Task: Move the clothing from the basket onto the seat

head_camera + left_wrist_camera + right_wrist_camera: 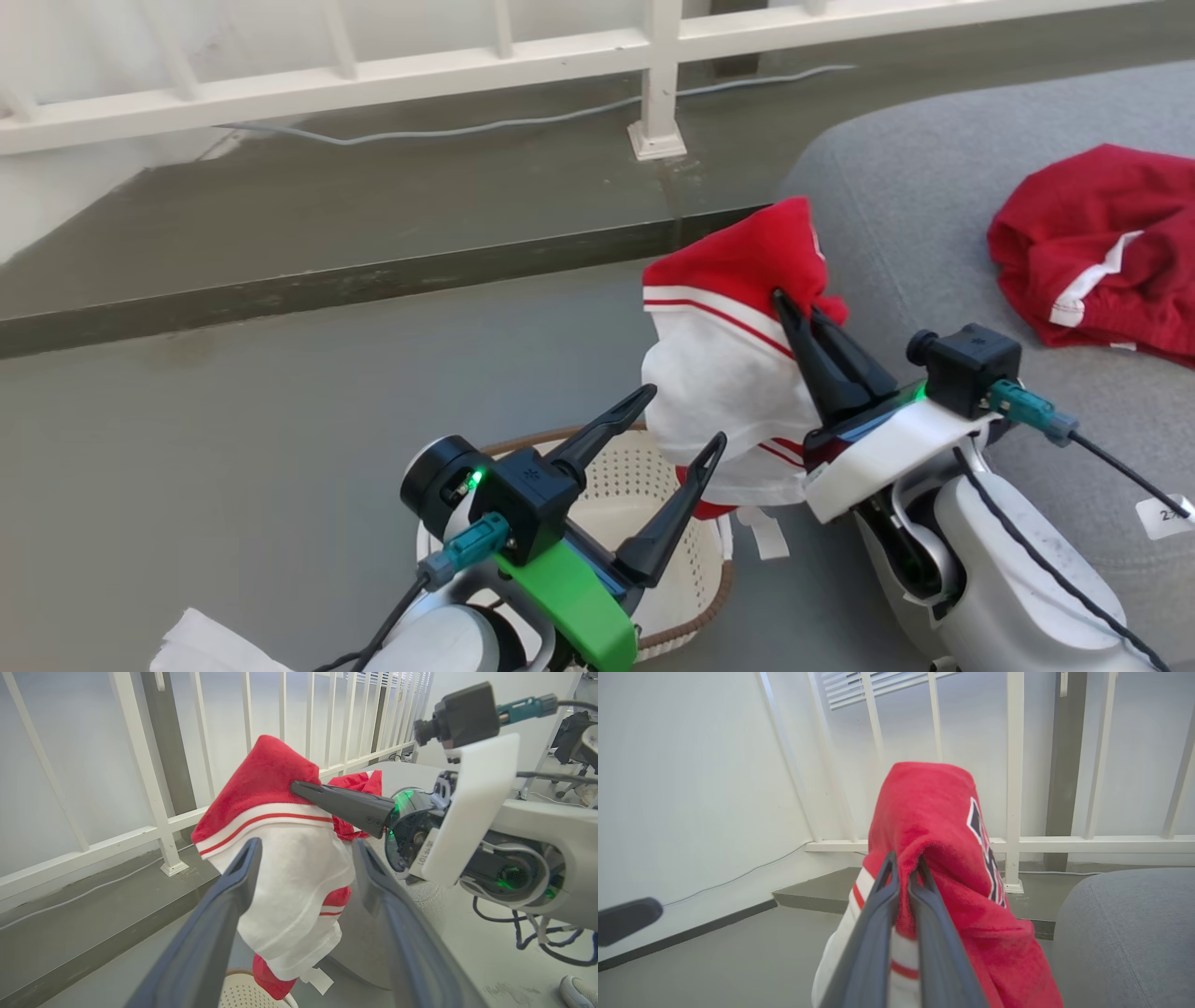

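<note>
Sticker [423, 855] on white bracket [472, 807]: ends "101", rest unreadable. White tag [1165, 516] on black cable [1116, 469]: starts "2", rest cut off. Dark-and-white print [984, 851] on red garment [924, 812]: folded, illegible.

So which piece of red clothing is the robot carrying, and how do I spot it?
Find the big grey seat on the right; just off its left edge, above the white basket, hangs a red garment. It dangles from the right end effector with its white lining showing, unlike the other red garment, which lies crumpled on the seat.
</note>
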### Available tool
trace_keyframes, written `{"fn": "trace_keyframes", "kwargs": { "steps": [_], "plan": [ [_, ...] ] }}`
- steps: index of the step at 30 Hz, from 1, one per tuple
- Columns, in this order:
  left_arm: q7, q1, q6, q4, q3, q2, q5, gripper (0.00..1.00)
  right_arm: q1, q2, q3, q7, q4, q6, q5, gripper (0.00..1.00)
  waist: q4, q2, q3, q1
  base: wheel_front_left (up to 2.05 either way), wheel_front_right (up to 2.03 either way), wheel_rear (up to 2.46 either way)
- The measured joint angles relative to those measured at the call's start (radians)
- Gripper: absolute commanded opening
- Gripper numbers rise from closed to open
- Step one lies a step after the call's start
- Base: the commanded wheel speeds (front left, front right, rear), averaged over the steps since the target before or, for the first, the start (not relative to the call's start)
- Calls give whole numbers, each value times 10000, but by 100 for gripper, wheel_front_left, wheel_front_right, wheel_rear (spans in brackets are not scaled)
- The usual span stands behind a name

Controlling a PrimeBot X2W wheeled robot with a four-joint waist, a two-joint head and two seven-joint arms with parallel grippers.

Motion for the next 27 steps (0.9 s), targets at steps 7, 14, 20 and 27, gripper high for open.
{"fn": "trace_keyframes", "kwargs": {
  "steps": [7,14,20,27],
  "plan": [
    [75,2,15,-15,-2,36,73,100,0,-56,-313,-104,111,-105,136,0,-366,0,191,0,0,0,0],
    [163,2,40,-50,8,138,171,100,1,-69,-546,-188,121,-272,221,0,-884,0,480,0,0,0,0],
    [255,-2,104,-77,2,222,447,100,1,-73,-780,-280,123,-284,309,0,-1398,0,802,0,0,0,0],
    [430,-63,104,-109,-75,240,546,100,-14,-205,-1248,-380,146,-453,397,0,-2067,0,1311,0,0,0,0]
  ]
}}
